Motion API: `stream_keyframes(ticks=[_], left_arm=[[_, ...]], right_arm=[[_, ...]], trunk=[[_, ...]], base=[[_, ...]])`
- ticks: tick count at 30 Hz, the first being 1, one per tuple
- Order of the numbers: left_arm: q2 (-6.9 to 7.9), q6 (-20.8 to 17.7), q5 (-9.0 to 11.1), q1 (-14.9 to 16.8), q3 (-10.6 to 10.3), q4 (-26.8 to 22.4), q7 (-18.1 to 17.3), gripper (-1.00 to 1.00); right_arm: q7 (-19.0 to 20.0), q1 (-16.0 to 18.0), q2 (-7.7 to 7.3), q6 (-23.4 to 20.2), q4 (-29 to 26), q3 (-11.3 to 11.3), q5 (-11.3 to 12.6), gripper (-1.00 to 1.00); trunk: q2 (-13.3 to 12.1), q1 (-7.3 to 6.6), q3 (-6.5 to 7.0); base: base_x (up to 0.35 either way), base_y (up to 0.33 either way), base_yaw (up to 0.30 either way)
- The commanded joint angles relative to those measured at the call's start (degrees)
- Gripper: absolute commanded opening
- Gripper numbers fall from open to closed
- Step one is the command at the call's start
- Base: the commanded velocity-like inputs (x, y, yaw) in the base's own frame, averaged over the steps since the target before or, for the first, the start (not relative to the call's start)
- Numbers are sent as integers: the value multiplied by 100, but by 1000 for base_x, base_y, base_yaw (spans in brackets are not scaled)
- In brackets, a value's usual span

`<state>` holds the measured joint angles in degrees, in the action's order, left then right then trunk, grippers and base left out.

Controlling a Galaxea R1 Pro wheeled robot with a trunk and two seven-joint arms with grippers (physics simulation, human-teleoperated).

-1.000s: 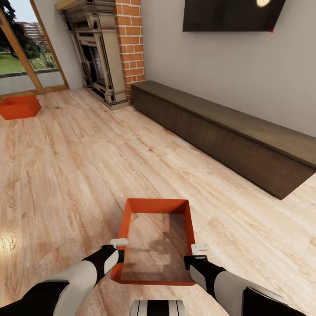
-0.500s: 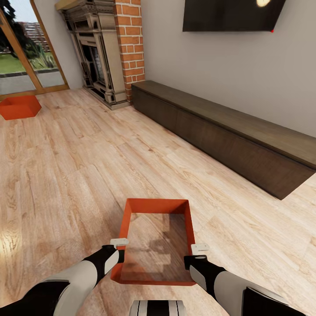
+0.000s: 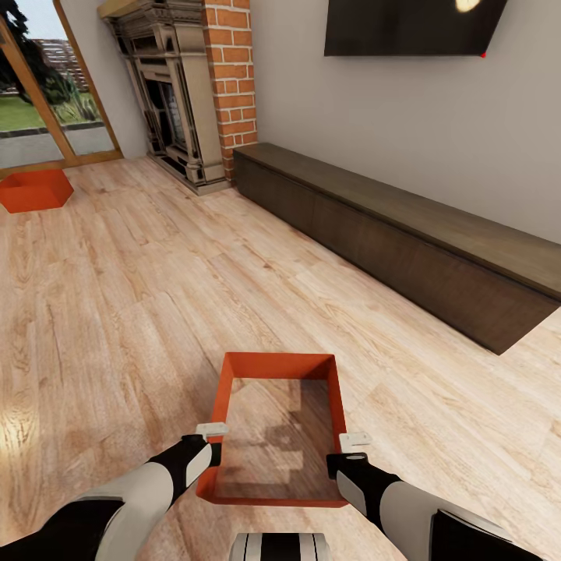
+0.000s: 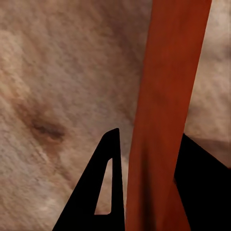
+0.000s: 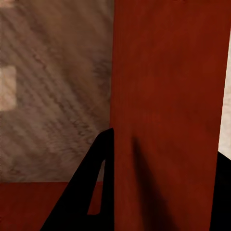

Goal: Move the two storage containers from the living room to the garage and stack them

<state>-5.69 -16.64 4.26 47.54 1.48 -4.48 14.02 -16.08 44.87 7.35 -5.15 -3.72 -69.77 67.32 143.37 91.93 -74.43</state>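
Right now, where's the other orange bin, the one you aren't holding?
Head view, far left: the second bin sits on the wood floor by the glass door.

Two storage containers: near container (image 3: 228, 393), far container (image 3: 35, 190). One bench (image 3: 405, 234).

An orange-red bin wall (image 5: 163, 110) is seen standing between the two black fingers (image 5: 91, 192) of the right gripper (image 5: 159, 192), one finger on each side of it. Light wood plank floor (image 5: 53, 91) lies beyond the outer finger, and more orange-red surface is seen beside the inner finger's base.
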Motion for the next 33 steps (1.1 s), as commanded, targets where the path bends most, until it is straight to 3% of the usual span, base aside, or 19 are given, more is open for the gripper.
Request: stream_keyframes(ticks=[1, 7, 17, 33], left_arm=[[-1, -39, -57, 0, -56, -16, 48, -100], [-4, -32, -53, 1, -60, -17, 48, -100], [-7, -35, -40, 0, -58, -17, 53, -100], [-11, -40, -31, 1, -54, -17, 57, -100]], right_arm=[[-53, 4, -8, -29, 18, 25, -54, -100], [-53, 4, -13, -25, 17, 25, -53, -100], [-53, 4, -14, -22, 18, 25, -53, -100], [-53, 4, -14, -19, 15, 25, -59, -100]], trunk=[[1, 0, -4], [1, 0, -4], [-13, -25, 218], [-654, -377, 505]], base=[[0, 0, 0], [0, 0, 0], [0, 0, 0], [0, 0, 0]])
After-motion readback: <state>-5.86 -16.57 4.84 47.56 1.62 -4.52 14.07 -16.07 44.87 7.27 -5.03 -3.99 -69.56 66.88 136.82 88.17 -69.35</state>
